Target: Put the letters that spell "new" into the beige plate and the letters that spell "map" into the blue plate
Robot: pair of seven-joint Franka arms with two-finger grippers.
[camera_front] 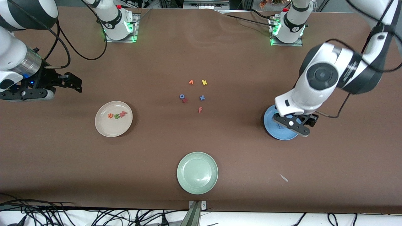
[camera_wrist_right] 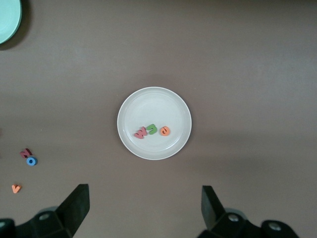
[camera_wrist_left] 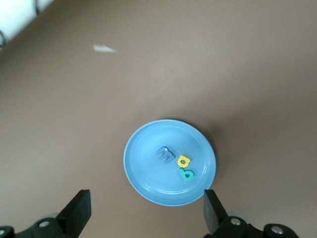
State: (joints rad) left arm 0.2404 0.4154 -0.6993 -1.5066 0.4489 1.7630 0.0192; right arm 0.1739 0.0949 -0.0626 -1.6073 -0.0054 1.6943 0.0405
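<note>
The blue plate point(camera_front: 282, 134) lies at the left arm's end of the table. My left gripper point(camera_front: 293, 125) hangs over it, open and holding nothing. In the left wrist view the blue plate point(camera_wrist_left: 148, 173) carries a blue m point(camera_wrist_left: 166, 154), a yellow a point(camera_wrist_left: 184, 160) and a teal p point(camera_wrist_left: 187, 173), and my left gripper point(camera_wrist_left: 146, 210) stands wide above its rim. The beige plate point(camera_front: 108, 127) holds an orange e point(camera_front: 110, 115), a green n point(camera_front: 117, 115) and a pinkish-red w point(camera_front: 123, 113). My right gripper point(camera_front: 77, 84) waits open, up over the table toward the right arm's end. In its wrist view, the right gripper point(camera_wrist_right: 143, 208) frames the beige plate point(camera_wrist_right: 148, 101).
Loose letters lie mid-table: orange v point(camera_front: 191, 82), yellow k point(camera_front: 204, 82), blue o point(camera_front: 181, 96), a red letter point(camera_front: 185, 100), blue x point(camera_front: 202, 98), red f point(camera_front: 200, 109). A pale green plate point(camera_front: 191, 175) sits nearest the front camera. A white scrap point(camera_front: 284, 177) lies beside it.
</note>
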